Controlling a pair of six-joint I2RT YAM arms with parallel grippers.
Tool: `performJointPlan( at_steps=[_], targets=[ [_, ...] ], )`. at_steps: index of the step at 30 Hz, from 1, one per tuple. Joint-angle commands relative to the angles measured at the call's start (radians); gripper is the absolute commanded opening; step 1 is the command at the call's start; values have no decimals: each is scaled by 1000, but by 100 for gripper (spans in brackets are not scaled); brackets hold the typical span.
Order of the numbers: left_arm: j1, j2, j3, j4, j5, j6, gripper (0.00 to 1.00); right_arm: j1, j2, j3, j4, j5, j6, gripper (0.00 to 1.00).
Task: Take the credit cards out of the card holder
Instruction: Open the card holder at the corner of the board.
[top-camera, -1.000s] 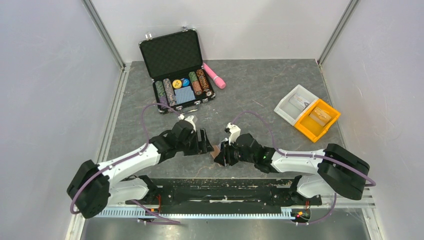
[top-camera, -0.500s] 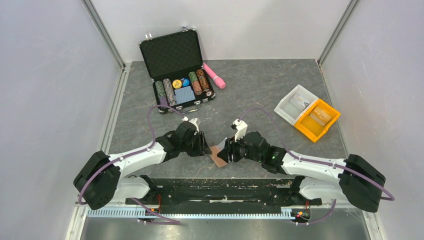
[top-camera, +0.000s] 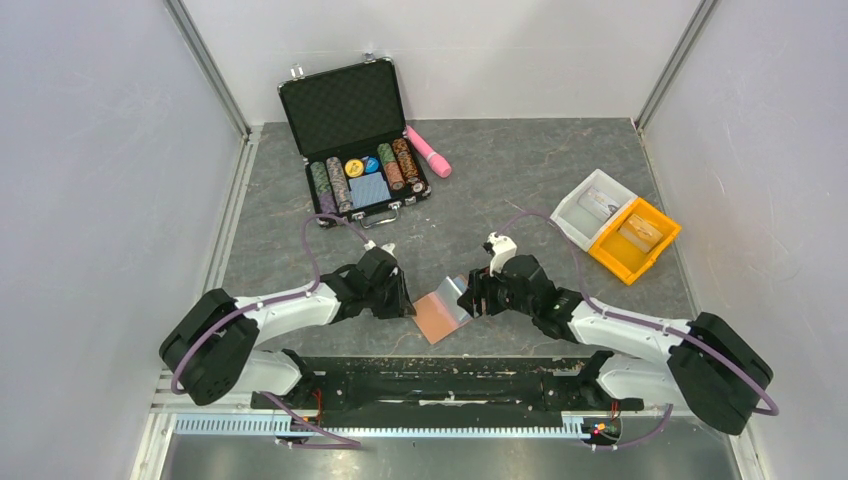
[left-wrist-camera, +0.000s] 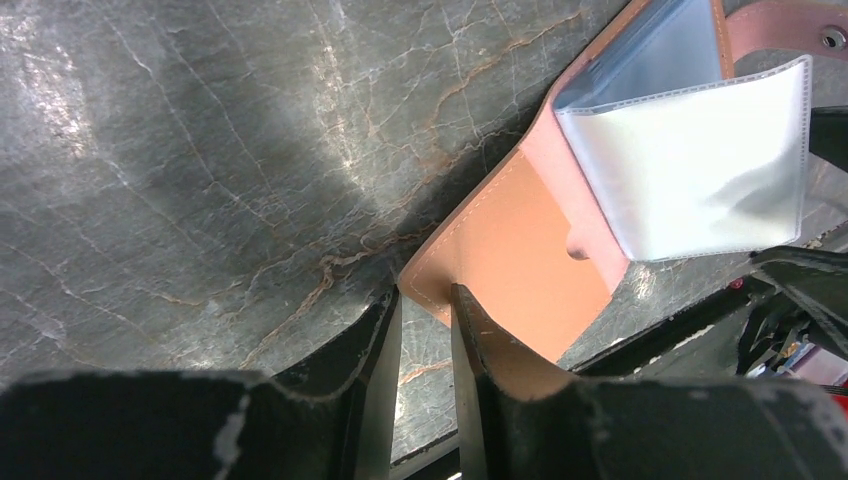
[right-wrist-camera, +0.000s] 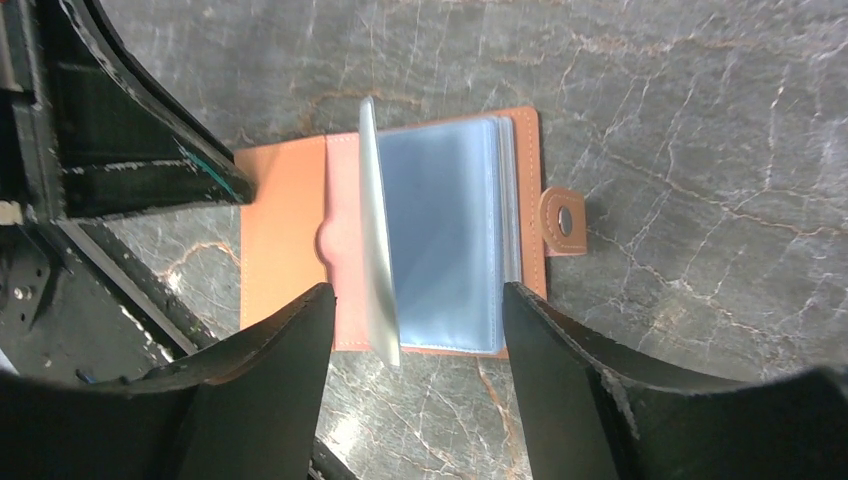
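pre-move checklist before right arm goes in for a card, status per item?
1. The card holder lies open on the table: ok.
2. The left gripper secures its cover corner: cannot tell; jaws nearly closed around it, contact unclear.
3. The right gripper open, empty, above the sleeves: ok.
4. A credit card visible to grab: not ok; no card edge shows.
5. Approach path free: not ok; one upright sleeve stands up under the right gripper.
6. The snap tab off the sleeves: ok.
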Motion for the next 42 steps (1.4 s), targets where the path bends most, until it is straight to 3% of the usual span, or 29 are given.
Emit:
performJointPlan(
  at_steps=[1, 7, 13, 29, 37, 42],
  targets=[
    [2, 15, -8, 26, -26, 44, 31, -6, 37, -15, 48, -31, -23, 67],
    [2, 22, -7, 22, -34, 49, 31, -7, 81, -23, 81, -39, -27, 72],
    [2, 29, 0, 20, -36, 54, 31, -8, 103, -28, 108, -69, -20, 71],
    [2, 38, 3, 32, -29, 55, 31, -6, 73, -62, 219, -217, 58, 58],
    [2, 42, -2, 43, -22, 52, 31, -6, 46, -84, 275, -261, 86, 40],
    [2, 40, 0, 44, -22, 51, 31, -6, 26, -87, 275, -266, 86, 37]
  ],
)
